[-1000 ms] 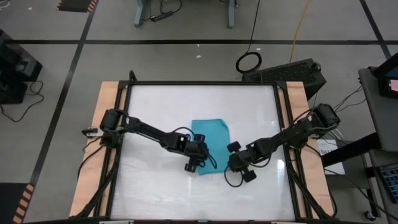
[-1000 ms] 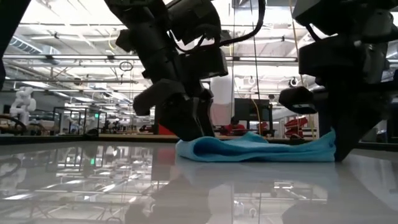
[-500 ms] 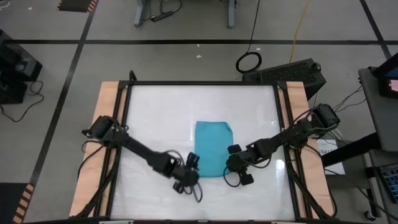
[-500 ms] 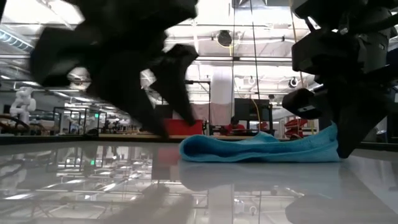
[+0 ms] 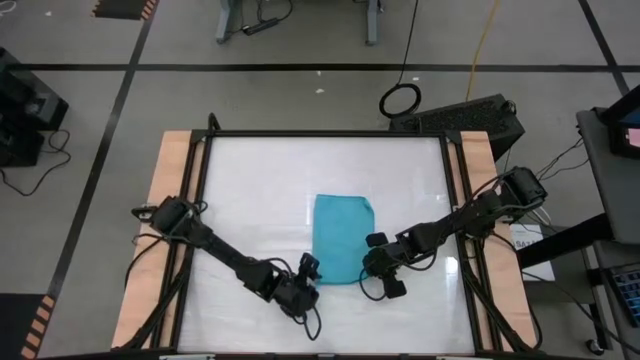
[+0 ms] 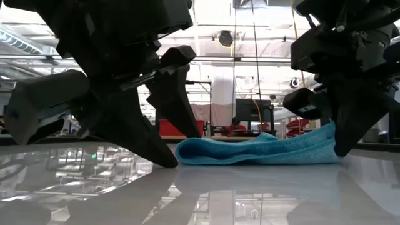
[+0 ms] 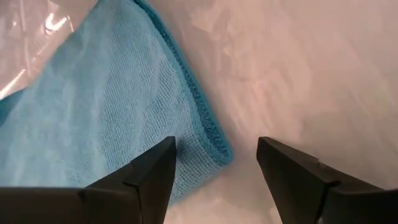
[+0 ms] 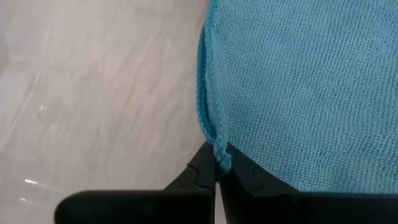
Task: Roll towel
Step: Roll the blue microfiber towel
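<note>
The turquoise towel [image 5: 341, 238] lies flat on the white tabletop, a rectangle with its long sides running far to near. My left gripper [image 5: 306, 274] is open at the towel's near-left corner [image 7: 219, 149], which shows between its two fingers; I cannot tell whether they touch it. In the low view, this gripper [image 6: 174, 150] stands down at the table by the towel's left end. My right gripper [image 5: 372, 266] is shut on the towel at its near-right corner. My right gripper pinches the hemmed edge of the towel [image 8: 217, 152] at the near-right corner between its two shut fingers. The fingers slant down from the table's right side. That corner [image 6: 330, 130] is raised a little, and the rest of the towel lies on the table.
The white tabletop [image 5: 260, 180] has a black frame and wooden side strips [image 5: 168, 200]. There is bare table to the left, right and far side of the towel. Cables trail from both arms near the near edge.
My left gripper has come off the towel, gone toward the near edge, and now stands at the near-left corner. The towel, skewed a second ago, now lies straight and flat. My right gripper has stayed at the near-right corner.
</note>
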You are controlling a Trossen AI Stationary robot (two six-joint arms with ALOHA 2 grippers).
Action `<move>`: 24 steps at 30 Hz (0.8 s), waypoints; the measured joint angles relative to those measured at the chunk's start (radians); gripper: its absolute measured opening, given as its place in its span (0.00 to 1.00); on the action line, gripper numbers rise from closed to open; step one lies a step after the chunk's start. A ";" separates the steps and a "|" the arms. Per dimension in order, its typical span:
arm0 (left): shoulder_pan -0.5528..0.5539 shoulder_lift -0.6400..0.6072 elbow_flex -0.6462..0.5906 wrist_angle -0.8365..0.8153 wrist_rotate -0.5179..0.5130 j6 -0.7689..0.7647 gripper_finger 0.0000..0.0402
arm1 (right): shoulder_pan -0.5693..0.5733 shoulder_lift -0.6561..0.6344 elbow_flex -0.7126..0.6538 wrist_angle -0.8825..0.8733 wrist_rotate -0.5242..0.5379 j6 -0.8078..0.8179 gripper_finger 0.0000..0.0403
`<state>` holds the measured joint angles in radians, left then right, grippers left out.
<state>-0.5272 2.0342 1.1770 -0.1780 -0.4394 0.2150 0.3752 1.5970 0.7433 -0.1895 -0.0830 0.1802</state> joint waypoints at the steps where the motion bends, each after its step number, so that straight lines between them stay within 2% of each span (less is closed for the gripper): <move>1: -0.004 0.004 0.000 0.000 -0.012 0.000 0.58 | 0.000 0.000 0.000 0.000 0.001 0.004 0.00; 5: -0.018 0.011 0.000 -0.002 -0.067 0.000 0.49 | 0.000 0.000 0.000 0.001 0.003 0.010 0.00; 14: -0.020 0.015 -0.002 -0.004 -0.065 0.011 0.05 | 0.000 -0.001 0.000 0.007 0.003 0.018 0.00; 19: -0.014 0.015 -0.004 0.007 -0.057 -0.033 0.02 | 0.000 -0.002 0.000 0.007 0.003 0.052 0.00; 24: 0.014 -0.013 -0.006 0.022 0.030 -0.202 0.01 | 0.000 -0.002 0.000 0.007 -0.022 0.123 0.00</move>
<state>-0.5133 2.0210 1.1706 -0.1564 -0.4093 0.0131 0.3752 1.5955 0.7433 -0.1824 -0.1045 0.3035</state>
